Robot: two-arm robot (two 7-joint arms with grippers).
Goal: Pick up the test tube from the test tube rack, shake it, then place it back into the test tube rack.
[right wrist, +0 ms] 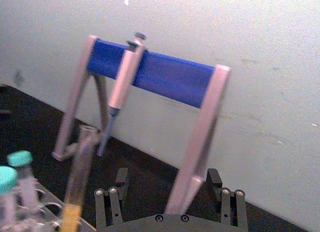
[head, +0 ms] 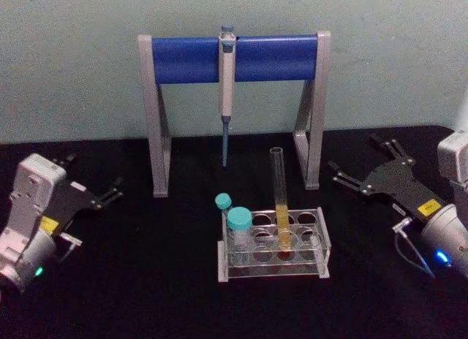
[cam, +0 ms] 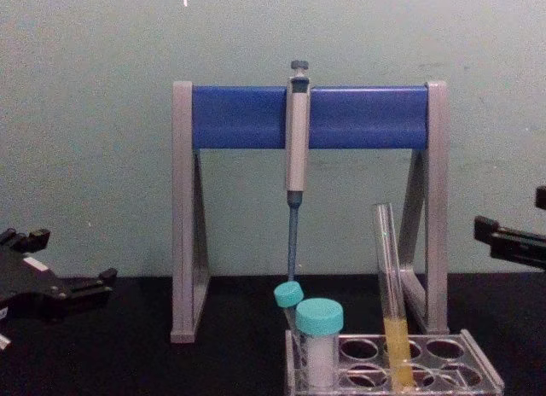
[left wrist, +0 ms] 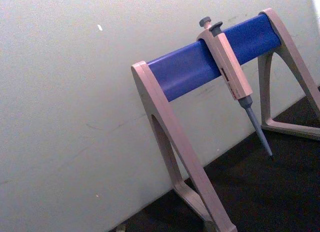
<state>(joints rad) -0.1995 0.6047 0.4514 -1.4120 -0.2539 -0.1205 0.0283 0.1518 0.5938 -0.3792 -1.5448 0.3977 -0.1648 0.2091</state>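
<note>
slim glass test tube (head: pixel 279 196), likely light and fragile, stands near upright in the test tube rack (head: pixel 322 244); pinch its bare upper half. right gripper (head: pixel 356 156) nearby, spread; left gripper (head: pixel 95 174) parked opposite, seemingly spread.

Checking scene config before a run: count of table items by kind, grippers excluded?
Test tube: 1
Test tube rack: 1
Teal-capped vials: 2
Pipette: 1
Pipette stand: 1
Total: 6
Left gripper and right gripper, both open and out to the sides, not counted.
</note>
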